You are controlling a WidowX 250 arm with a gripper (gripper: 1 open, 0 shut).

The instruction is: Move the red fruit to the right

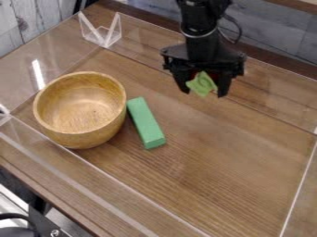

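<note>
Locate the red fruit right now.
In the camera view, the red fruit is right of centre in the upper half, at the gripper, up and right of the green block.

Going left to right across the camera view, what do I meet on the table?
Wooden bowl, green block, then the gripper with the red fruit's leafy green top showing at its fingers, those two overlapping.
</note>
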